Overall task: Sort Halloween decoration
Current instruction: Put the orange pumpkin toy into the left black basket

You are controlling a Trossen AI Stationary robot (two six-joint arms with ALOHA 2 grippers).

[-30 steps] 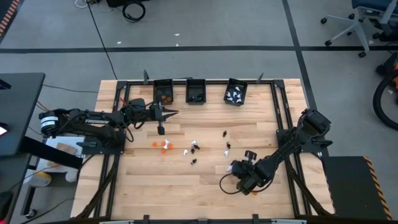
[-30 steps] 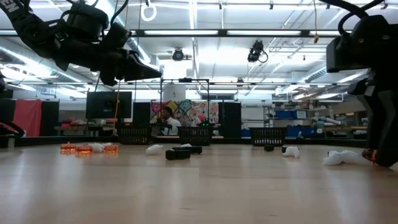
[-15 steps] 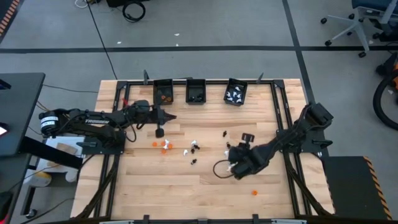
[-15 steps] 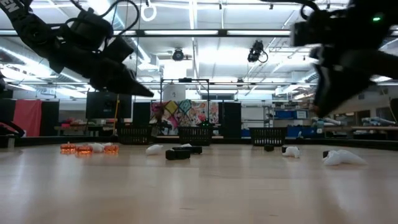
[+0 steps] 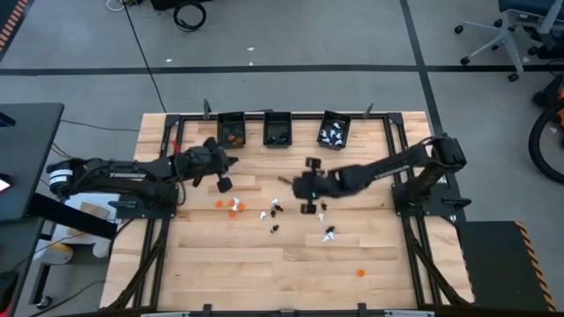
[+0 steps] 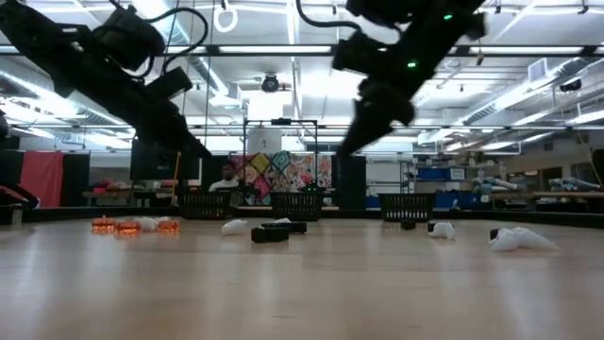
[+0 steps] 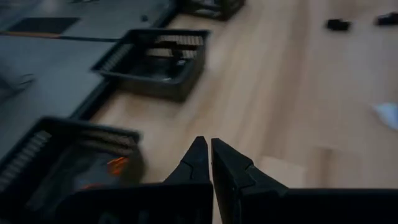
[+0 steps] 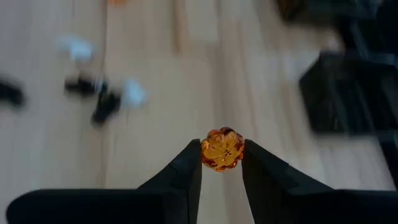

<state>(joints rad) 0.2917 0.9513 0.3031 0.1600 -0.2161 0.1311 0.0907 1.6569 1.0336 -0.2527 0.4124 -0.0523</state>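
Small orange, black and white trinkets (image 5: 264, 214) of the Halloween decoration lie loose on the middle of the wooden table. One orange trinket (image 8: 222, 149) sits between the fingers of my right gripper (image 5: 286, 180), which hovers above the table's middle. Farther left, my left gripper (image 7: 206, 144) is shut and empty, above the table near the left black bin (image 5: 232, 129). That bin holds orange pieces; the middle bin (image 5: 278, 129) holds dark ones and the right bin (image 5: 334, 131) white ones. My right gripper pinches the round orange trinket (image 8: 222, 149) between its two fingers, at their very tips, one finger on each side. The fingers slant down toward the table. The trinket is lifted clear of the wood.
All three bins stand in a row along the table's far edge, inside a black frame (image 5: 388, 132). A single orange trinket (image 5: 360, 272) lies apart near the front right. In the low view, a person shows in the room far behind the table.
My right gripper has swung from the table's near right part up and toward the far left, over the middle, rolling its wrist, with the orange trinket between its fingers. My left gripper has drawn back a little toward the left edge and tipped downward, staying shut.
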